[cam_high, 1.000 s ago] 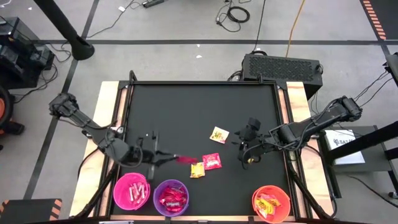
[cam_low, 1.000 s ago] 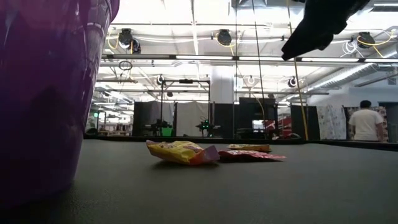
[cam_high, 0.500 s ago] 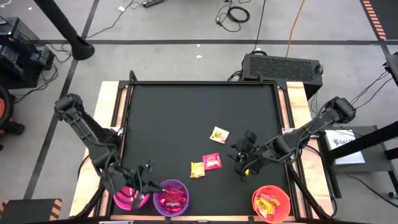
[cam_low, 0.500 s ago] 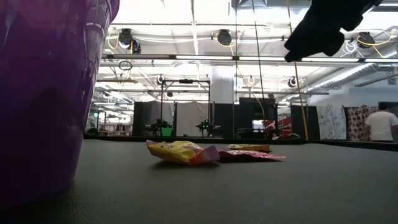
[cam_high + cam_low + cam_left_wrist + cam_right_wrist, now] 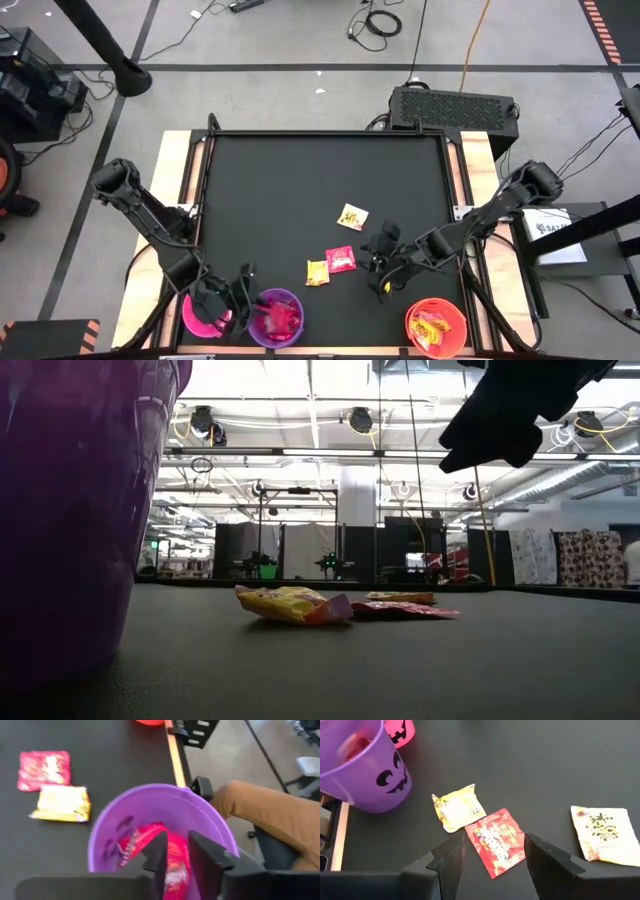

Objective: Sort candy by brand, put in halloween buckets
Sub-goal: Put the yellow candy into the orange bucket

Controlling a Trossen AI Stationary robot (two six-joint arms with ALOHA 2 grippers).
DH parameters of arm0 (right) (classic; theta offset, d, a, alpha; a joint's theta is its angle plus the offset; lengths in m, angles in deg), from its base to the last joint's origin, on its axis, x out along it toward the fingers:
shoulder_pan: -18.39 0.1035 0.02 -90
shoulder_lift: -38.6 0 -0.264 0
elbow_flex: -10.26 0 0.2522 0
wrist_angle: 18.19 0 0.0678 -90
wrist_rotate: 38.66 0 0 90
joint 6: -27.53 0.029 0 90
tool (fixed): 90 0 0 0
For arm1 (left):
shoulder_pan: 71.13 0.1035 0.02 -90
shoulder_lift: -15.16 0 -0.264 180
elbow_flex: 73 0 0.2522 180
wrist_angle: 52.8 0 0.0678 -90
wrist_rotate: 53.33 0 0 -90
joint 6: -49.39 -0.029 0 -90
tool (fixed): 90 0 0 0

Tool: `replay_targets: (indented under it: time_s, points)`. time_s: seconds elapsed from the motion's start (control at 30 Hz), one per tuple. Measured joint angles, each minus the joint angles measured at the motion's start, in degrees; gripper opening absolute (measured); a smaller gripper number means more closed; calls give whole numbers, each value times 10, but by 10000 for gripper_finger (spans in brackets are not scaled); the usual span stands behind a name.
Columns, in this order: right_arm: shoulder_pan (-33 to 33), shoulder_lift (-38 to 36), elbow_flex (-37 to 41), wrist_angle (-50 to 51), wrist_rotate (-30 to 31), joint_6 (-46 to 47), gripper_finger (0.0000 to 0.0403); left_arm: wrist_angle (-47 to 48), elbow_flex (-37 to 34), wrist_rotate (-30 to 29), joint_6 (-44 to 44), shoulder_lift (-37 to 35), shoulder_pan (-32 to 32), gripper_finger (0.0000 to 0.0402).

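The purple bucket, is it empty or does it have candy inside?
Not empty. The purple bucket stands upright with red candy inside, seen in the left wrist view.

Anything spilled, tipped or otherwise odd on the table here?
Nothing stands out. The purple plastic bucket, hot pink bucket and orange-red bucket stand upright, and only three loose candy packets lie flat on the black table.

high: overhead, straight down | low: tabletop, level; both share purple bucket (image 5: 275,316)
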Motion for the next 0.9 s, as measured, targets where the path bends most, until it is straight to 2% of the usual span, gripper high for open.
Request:
replay_targets:
  time_s: [0.2,0.43,0.67,0.8,0.9]
  points:
    - [0,7,0,1,-9,7,196,-6,0,18,16,6,14,150]
    - [-1,8,0,-4,-11,-6,196,-7,46,-2,-110,4,58,161]
    - [-23,8,-1,6,-39,-106,196,-1,73,-101,-254,3,129,161]
    - [-77,8,-1,48,7,-156,190,6,73,-196,-334,3,168,161]
    - [-126,16,-1,58,-19,-228,177,12,73,-238,-382,3,194,161]
